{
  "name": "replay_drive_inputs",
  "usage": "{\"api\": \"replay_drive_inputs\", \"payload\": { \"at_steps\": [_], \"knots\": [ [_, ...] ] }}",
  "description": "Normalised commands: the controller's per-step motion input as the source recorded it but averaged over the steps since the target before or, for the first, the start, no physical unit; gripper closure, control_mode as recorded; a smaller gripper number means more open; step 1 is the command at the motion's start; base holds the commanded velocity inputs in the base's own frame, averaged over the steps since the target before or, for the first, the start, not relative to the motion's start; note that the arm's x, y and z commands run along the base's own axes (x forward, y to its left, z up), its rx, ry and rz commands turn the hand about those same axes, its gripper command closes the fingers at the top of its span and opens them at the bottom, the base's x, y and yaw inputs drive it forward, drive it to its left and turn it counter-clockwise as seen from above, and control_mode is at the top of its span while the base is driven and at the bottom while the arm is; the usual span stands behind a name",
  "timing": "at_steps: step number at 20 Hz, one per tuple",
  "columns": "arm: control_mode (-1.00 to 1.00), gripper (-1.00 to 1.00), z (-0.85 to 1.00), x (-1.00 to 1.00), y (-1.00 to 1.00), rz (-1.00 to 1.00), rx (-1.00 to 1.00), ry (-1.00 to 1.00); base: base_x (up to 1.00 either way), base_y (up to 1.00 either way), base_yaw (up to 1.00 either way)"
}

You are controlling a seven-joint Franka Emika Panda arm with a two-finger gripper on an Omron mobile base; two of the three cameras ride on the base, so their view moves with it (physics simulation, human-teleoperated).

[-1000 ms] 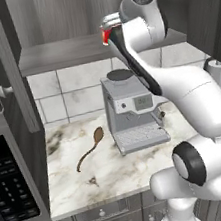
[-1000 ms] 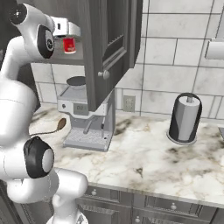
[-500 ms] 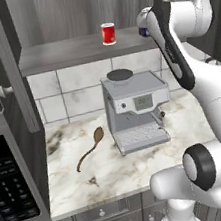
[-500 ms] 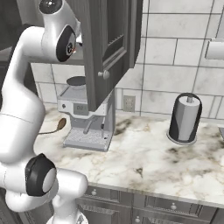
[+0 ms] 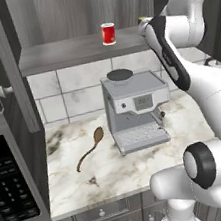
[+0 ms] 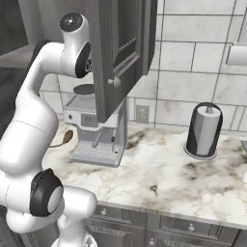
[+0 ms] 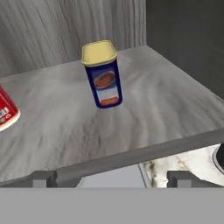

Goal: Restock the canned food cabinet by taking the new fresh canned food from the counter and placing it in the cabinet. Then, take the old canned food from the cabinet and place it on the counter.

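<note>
The red can (image 5: 108, 33) stands upright on the grey shelf (image 5: 63, 53) of the canned food cabinet, free of the gripper. In the hand view it shows only at the left edge as the red can (image 7: 6, 112). The dark blue can (image 7: 103, 74) with a yellow top stands upright on the shelf board (image 7: 148, 109), straight ahead of my gripper (image 7: 113, 179). The gripper is open, fingertips (image 7: 43, 178) wide apart at the shelf's front edge, nothing between them. In both base views the hand is hidden by my arm or by the cabinet door (image 6: 120, 48). The marbled counter (image 5: 111, 168) lies below.
A coffee machine (image 5: 135, 111) stands on the counter under the shelf, with a wooden spoon (image 5: 90, 147) to its left. A microwave (image 5: 8, 184) is at the far left. A paper towel holder (image 6: 203, 131) stands on the counter to the right. The other cabinet door (image 5: 10, 72) hangs open.
The gripper let go of the red can, which now stands on the shelf. The arm then swung right along the shelf, and the hand now faces the blue can.
</note>
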Motion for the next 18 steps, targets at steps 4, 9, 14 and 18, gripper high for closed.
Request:
{"api": "replay_drive_inputs", "payload": {
  "at_steps": [4, 9, 14, 18],
  "knots": [
    [-1.0, -1.0, 0.0, 0.43, -0.21, 0.0, 0.01, 0.0, 0.0, 0.0, 0.0],
    [-1.0, -1.0, 0.0, 0.31, -0.17, 0.0, 0.02, 0.02, 0.0, 0.0, 0.0],
    [-1.0, -1.0, 0.01, 0.38, 0.0, 0.0, 0.0, 0.04, 0.0, 0.0, 0.0],
    [-1.0, -1.0, 0.11, 0.36, 0.0, 0.0, 0.0, 0.0, 0.0, 0.0, 0.0]
  ]
}}
